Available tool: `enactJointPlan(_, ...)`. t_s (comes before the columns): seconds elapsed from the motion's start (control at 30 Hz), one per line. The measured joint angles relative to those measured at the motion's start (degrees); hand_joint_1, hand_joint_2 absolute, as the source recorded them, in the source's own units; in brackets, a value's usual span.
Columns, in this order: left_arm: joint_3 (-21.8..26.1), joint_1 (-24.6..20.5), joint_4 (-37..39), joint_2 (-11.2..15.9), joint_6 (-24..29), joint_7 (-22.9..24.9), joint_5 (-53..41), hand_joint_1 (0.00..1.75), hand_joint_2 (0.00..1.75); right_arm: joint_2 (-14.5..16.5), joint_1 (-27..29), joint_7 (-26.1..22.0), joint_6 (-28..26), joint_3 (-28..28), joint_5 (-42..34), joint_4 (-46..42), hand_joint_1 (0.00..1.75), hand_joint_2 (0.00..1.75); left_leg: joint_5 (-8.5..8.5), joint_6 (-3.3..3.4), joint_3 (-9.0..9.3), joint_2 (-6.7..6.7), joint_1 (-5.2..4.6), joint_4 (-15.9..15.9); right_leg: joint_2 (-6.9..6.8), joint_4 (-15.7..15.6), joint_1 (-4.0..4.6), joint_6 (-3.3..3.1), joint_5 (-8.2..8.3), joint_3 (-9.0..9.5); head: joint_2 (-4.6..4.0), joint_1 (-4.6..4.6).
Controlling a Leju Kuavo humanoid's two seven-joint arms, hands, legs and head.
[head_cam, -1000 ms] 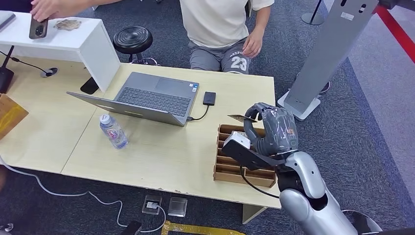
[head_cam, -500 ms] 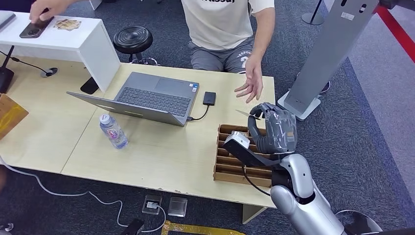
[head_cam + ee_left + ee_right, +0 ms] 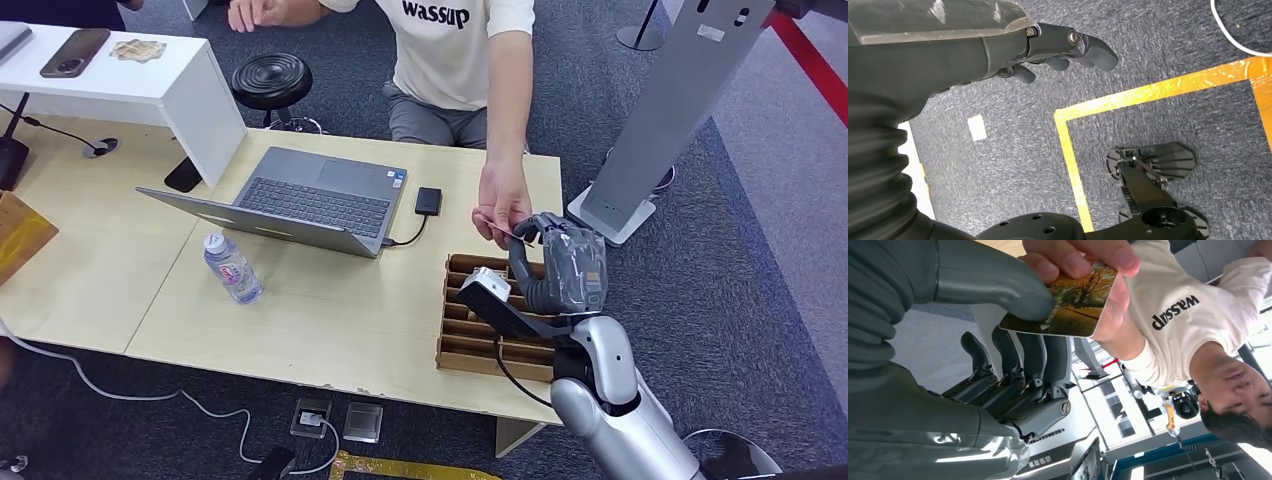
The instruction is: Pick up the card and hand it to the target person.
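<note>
I see the card (image 3: 1068,305), printed with an autumn landscape; pinched by my right hand (image 3: 560,265), the person's hand (image 3: 503,205) gripping its far end.

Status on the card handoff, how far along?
Pickup looks done: the card is up off the table in the right robot hand. In hand: the person's hand is pinching the card's other end. Left: the robot thumb releases it.

Open laptop (image 3: 300,200), water bottle (image 3: 232,268) on table (image 3: 330,320); stool (image 3: 271,80) behind.
</note>
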Motion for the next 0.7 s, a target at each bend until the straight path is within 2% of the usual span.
enactJointPlan(0.07, -0.01, 0.00, -0.01, 0.00, 0.00, 0.15, -0.26, 0.00, 1.75, 0.03, 0.00, 0.02, -0.11, 0.01, 0.05, 0.25, 0.00, 1.75, 0.00, 0.00, 0.00, 0.00, 0.00, 0.00, 0.00, 0.00, 0.00, 0.00, 0.00, 0.00, 0.00, -0.01)
enactJointPlan(0.1, -0.01, -0.01, -0.02, 0.00, -0.01, 0.32, -0.44, 0.00, 1.75, 0.05, 0.00, 0.07, -0.18, 0.02, 0.15, 0.36, 0.00, 1.75, 0.00, 0.00, 0.00, 0.00, 0.00, 0.00, 0.00, 0.00, 0.00, 0.00, 0.00, 0.00, 0.00, -0.01)
enactJointPlan(0.23, -0.01, 0.01, -0.02, 0.00, 0.00, 0.78, -0.65, 0.00, 0.00, 0.12, 0.00, 0.59, -0.49, 0.03, 0.75, 0.77, 0.00, 1.75, 0.00, 0.00, 0.00, 0.00, 0.00, 0.00, 0.00, 0.00, 0.00, 0.00, 0.00, 0.00, 0.00, 0.01)
enactJointPlan(0.37, 0.01, 0.10, -0.02, 0.00, -0.01, 0.52, -0.18, 0.00, 0.00, 0.19, 0.15, 1.85, -0.52, 0.01, -0.34, 0.69, 0.00, 1.75, 0.00, 0.00, 0.02, 0.00, 0.00, 0.00, 0.00, 0.00, 0.00, 0.00, 0.00, 0.00, 0.00, 0.01)
enactJointPlan(0.47, 0.03, 0.43, -0.02, 0.02, -0.01, 0.22, 0.24, 0.00, 0.00, 0.11, 0.97, 2.42, -0.38, -0.21, -4.75, -0.42, 0.00, 1.75, 0.00, 0.00, 0.02, 0.01, 0.00, 0.00, 0.00, 0.00, 0.00, 0.00, 0.00, 0.00, 0.00, -0.01)
enactJointPlan(0.7, 0.17, 1.52, -0.02, 0.07, -0.01, -0.66, 1.25, 0.00, 0.00, -0.86, 6.07, -2.87, 0.07, -2.75, -28.16, -6.95, 0.00, 1.75, -0.02, -0.01, 0.00, 0.01, 0.00, 0.00, 0.02, -0.02, 0.00, 0.00, -0.01, -0.03, 0.00, -0.05)
